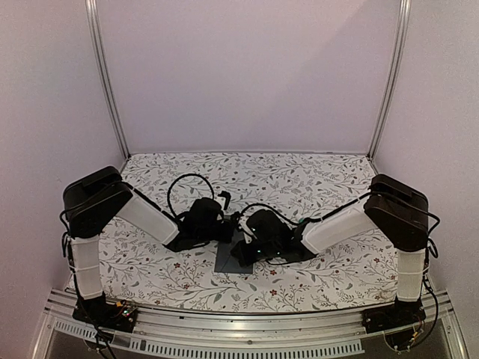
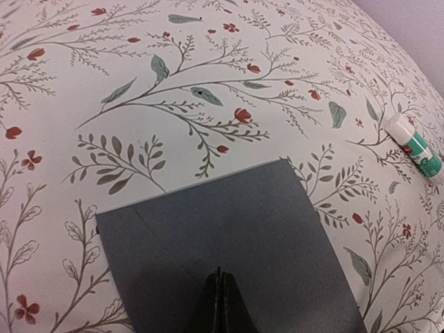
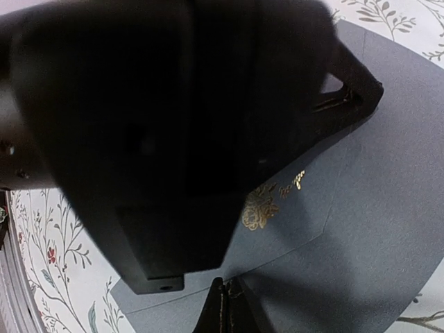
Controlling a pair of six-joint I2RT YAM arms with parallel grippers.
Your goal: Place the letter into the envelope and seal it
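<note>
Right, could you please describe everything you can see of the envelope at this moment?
The envelope is dark slate-grey matte paper, rectangular, lying flat on the floral tablecloth. Faint diagonal seams cross it, and a small gold floral emblem sits by a fold edge. The shut left gripper and shut right gripper are low over it; contact is unclear.

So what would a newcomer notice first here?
The left gripper and right gripper meet mid-table, both shut, tips over the dark grey envelope, which lies flat on the floral cloth. A gold rose print shows on the envelope in the right wrist view. A teal-white tube lies on the cloth at the right of the left wrist view.
</note>
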